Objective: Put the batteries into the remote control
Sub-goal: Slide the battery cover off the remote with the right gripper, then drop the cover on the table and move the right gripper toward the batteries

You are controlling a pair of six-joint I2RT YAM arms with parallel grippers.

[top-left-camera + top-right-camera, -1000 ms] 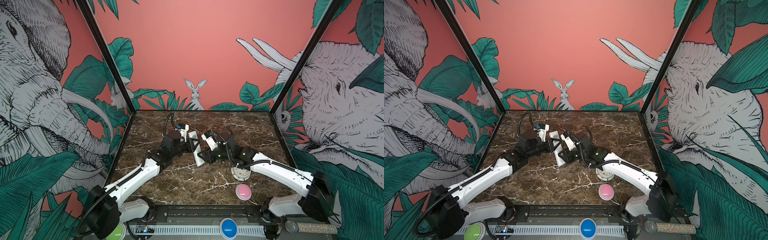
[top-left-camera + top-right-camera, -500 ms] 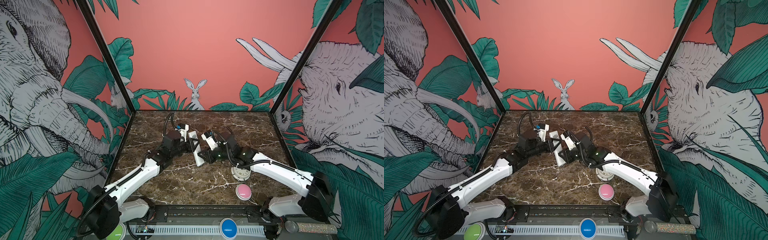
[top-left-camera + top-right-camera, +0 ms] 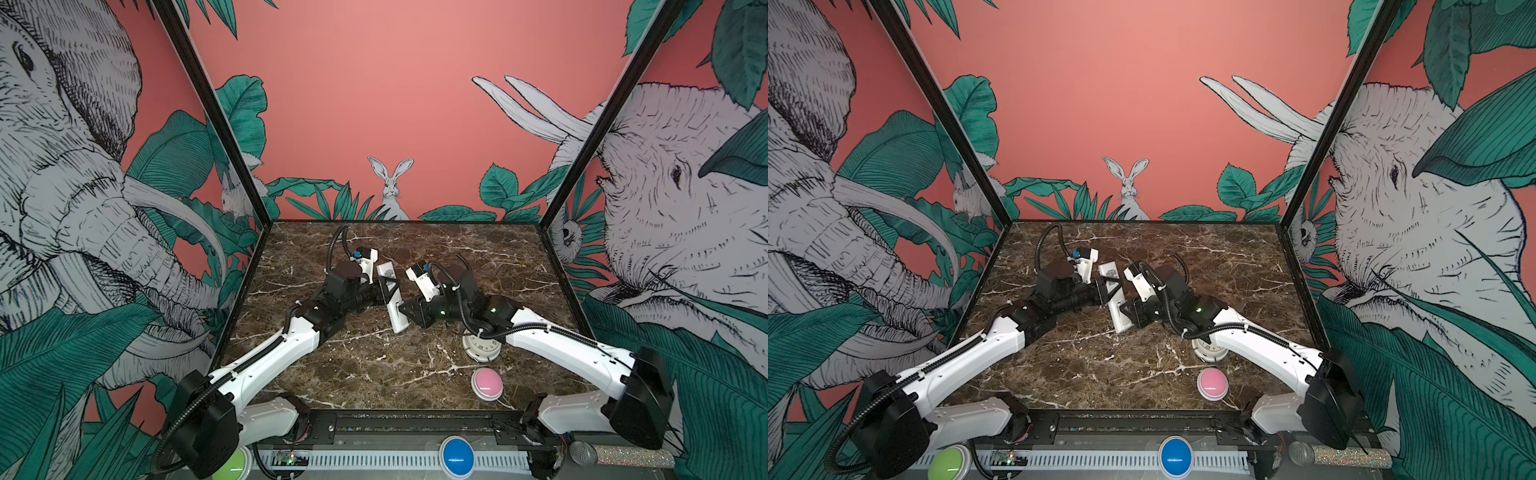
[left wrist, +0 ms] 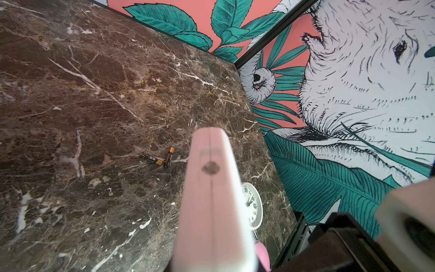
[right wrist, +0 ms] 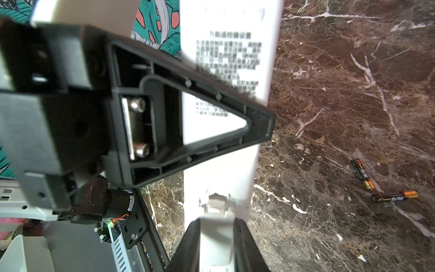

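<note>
The left arm (image 3: 274, 357) rose from the table's near edge and reached toward its middle, elbow bent and wrist level. The left gripper (image 3: 387, 291) lay on its side, its jaws clamped across the upper part of the remote control (image 3: 395, 322). The right arm (image 3: 561, 345) stretched low from the near right corner toward the middle. The right gripper (image 3: 406, 314) sat just beside the left one, its fingers (image 5: 244, 245) at the battery cover on the remote control's back.
</note>
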